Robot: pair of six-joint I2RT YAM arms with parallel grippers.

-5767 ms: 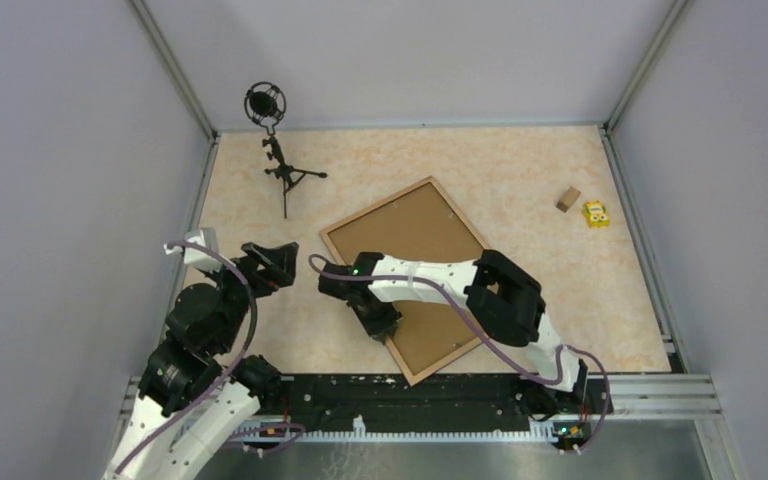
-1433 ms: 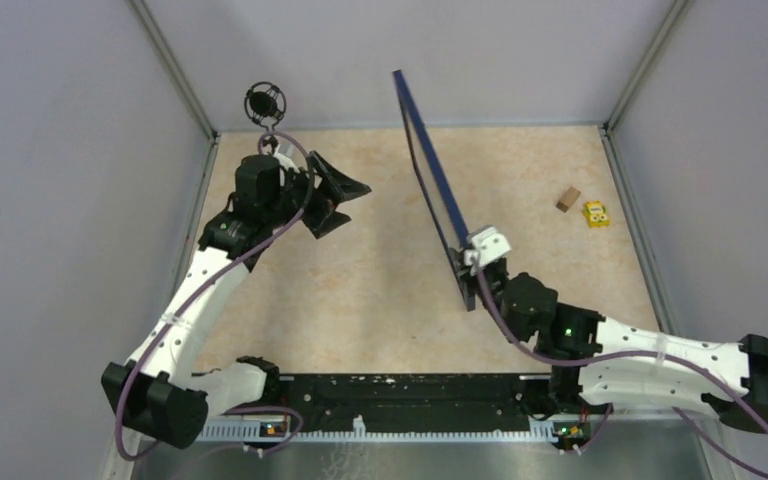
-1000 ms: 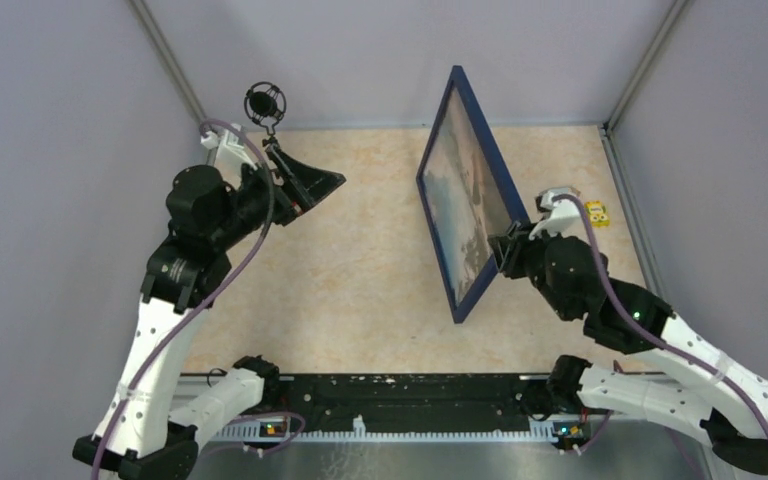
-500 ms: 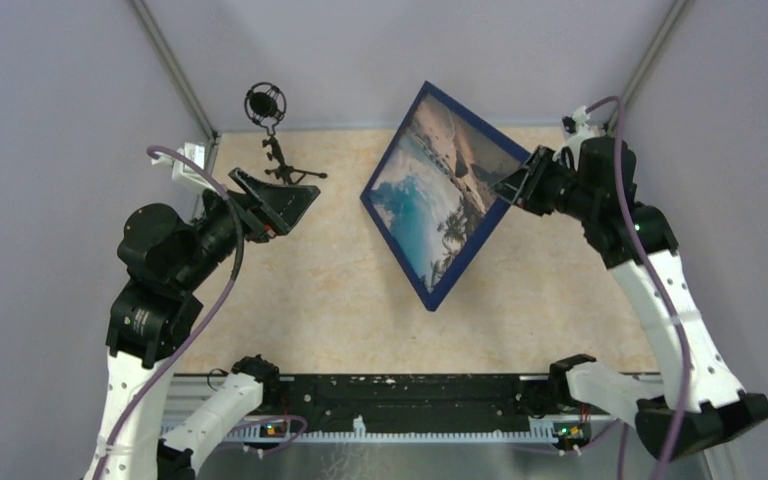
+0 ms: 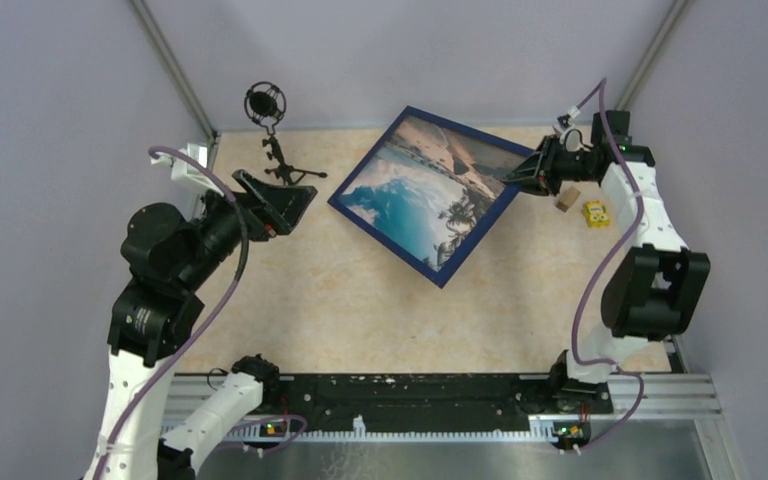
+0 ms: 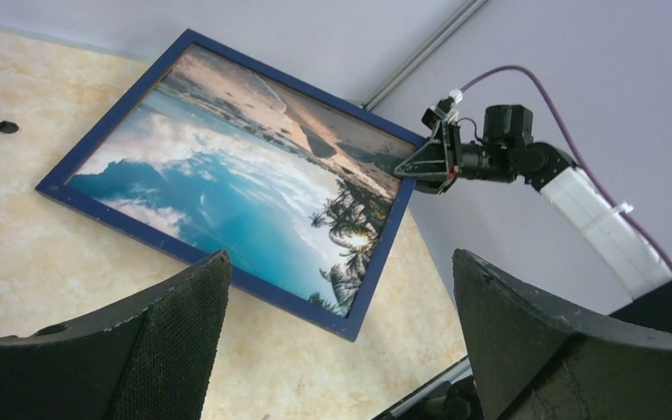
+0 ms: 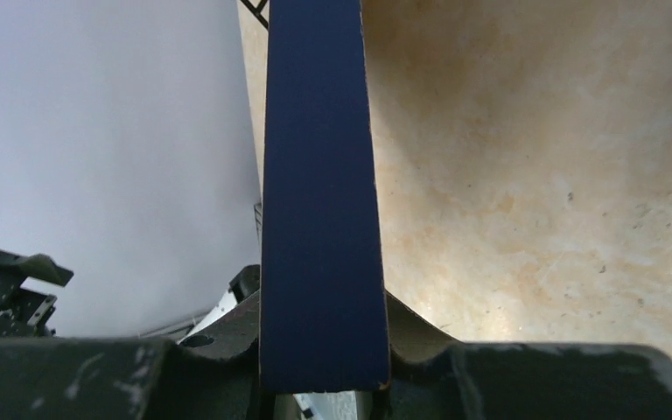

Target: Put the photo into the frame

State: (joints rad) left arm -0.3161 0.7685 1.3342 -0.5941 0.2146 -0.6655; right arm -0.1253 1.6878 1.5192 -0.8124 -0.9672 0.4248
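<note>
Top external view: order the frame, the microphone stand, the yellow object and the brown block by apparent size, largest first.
1. the frame
2. the microphone stand
3. the yellow object and the brown block look about alike, so they are unranked.

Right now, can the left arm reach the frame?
Probably yes: the open left gripper faces the frame and nothing stands between them; the microphone stand is off to the side. The right gripper holds the opposite edge.

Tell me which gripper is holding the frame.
The right gripper, shut on the frame by its blue rail near the right corner. The left gripper is open, apart from it, and holds nothing.
</note>
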